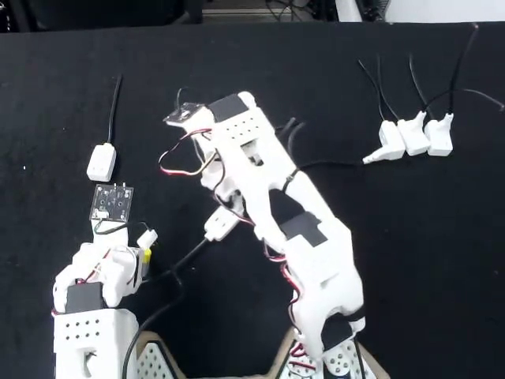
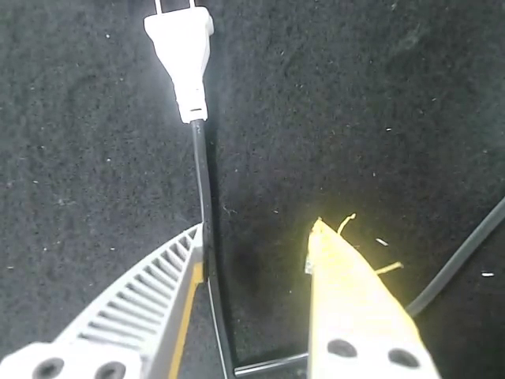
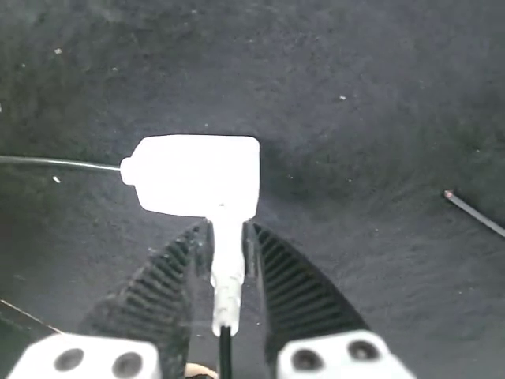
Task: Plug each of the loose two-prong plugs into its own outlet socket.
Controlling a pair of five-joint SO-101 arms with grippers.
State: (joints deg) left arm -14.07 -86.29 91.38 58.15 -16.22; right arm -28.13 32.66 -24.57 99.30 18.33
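Note:
My right gripper (image 3: 229,230) is shut on the narrow neck of a white two-prong plug (image 3: 227,276). The plug's front end meets a white outlet block (image 3: 197,175) on the black table, and the prongs are hidden there. The right arm (image 1: 268,189) stretches across the middle of the table. My left gripper (image 2: 259,229) stands open low over the table. A loose white plug (image 2: 183,47) lies ahead of it, prongs pointing away. That plug's black cable (image 2: 207,237) runs back between the fingers without being held. In the high view a white outlet block lies beside the right arm.
A single white outlet block (image 1: 101,162) lies at the left, with a small dark circuit board (image 1: 110,201) just below it. Three white blocks (image 1: 414,136) with black leads sit at the far right. Black cables (image 1: 170,276) loop between the arm bases.

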